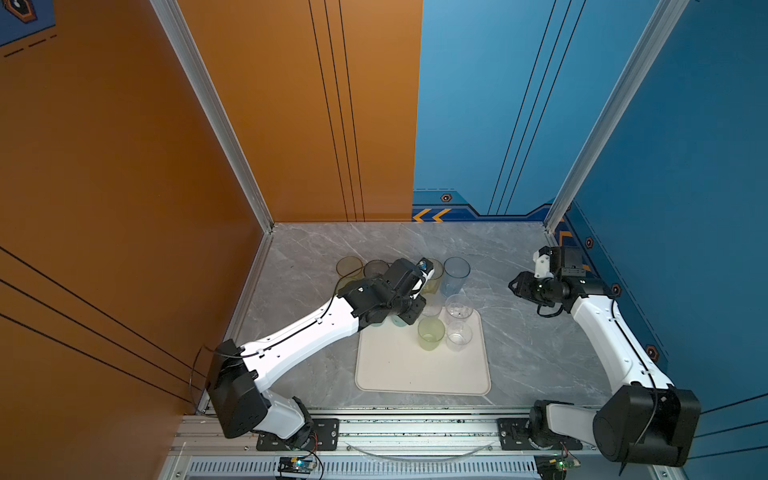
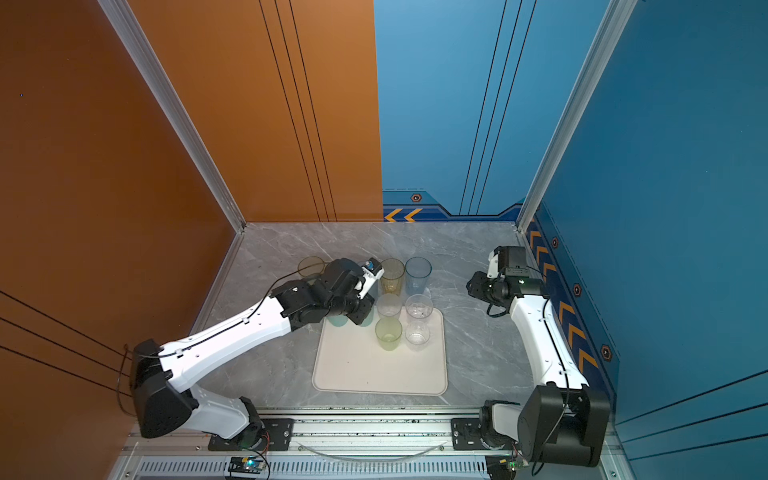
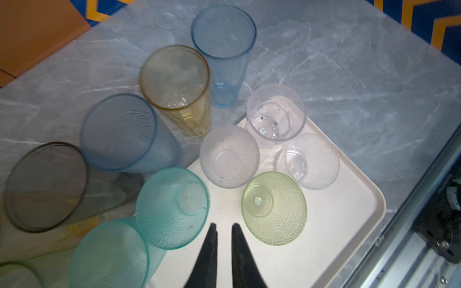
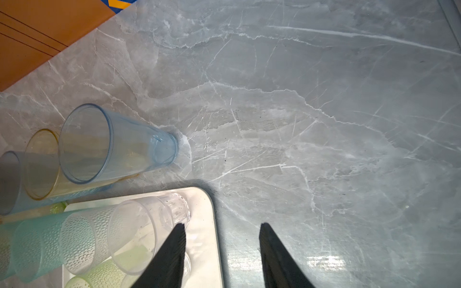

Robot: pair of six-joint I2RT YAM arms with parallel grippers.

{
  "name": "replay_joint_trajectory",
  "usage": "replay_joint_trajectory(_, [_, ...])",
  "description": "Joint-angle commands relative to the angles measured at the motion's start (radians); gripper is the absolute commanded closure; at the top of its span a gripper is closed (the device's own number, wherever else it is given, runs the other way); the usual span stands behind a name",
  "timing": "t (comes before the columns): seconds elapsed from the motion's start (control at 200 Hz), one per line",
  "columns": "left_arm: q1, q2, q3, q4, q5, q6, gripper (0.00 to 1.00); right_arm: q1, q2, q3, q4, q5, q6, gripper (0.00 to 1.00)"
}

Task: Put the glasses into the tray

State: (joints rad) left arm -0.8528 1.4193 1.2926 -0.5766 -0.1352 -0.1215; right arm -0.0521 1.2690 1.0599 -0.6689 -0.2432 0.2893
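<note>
A: Left end effector [image 3: 224, 225]: fingers nearly together, nothing between them. It hangs over the tray [image 3: 331, 224], with the teal glass [image 3: 172, 207] just to one side and the green glass [image 3: 274, 208] just to the other.
B: Right one?
A: Right end effector [image 4: 222, 224]: fingers apart, empty, over bare desk [image 4: 324, 124] just beside the tray's corner.
B: Which step?
A: Looks like between picks. Short glasses [image 3: 229, 155] stand on the tray ahead of the left end effector. A second teal one sits at the tray's edge; can't tell if it's on. The tall ones are beyond on the desk: yellow glass [image 3: 174, 84], blue glass [image 3: 223, 49], and more packed beside them.
B: Next?
A: Open wide, swing to the left end of the rows, take one tall glass. They're crowded, possibly touching. The blue one at the other end has the most room. It needs a clean lift, or the neighbours could tip.
</note>
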Motion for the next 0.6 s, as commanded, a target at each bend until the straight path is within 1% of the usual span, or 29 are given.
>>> replay_joint_trajectory(0.0, [0.039,-0.085,-0.043,0.048,-0.146,-0.033,0.85,0.052,0.015,0.038,-0.039,0.082,0.002,0.52])
replay_joint_trajectory(0.125, [0.141,-0.208,-0.095,0.047,-0.219,-0.042,0.83,0.111,0.03,0.045,-0.033,0.122,0.015,0.53])
replay_joint_trajectory(0.27, [0.331,-0.345,-0.18,0.05,-0.21,-0.09,0.8,0.17,0.05,0.083,-0.022,0.129,0.024,0.53])
replay_joint_trajectory(0.351, [0.409,-0.396,-0.231,0.046,-0.224,-0.11,0.8,0.202,0.072,0.129,-0.037,0.134,0.018,0.53])
replay_joint_trajectory(0.466, [0.46,-0.432,-0.306,0.049,-0.251,-0.125,0.79,0.247,0.101,0.198,-0.053,0.154,0.007,0.53])
replay_joint_trajectory(0.596, [0.471,-0.441,-0.362,0.107,-0.243,-0.142,0.79,0.272,0.143,0.244,-0.058,0.165,0.0,0.53])
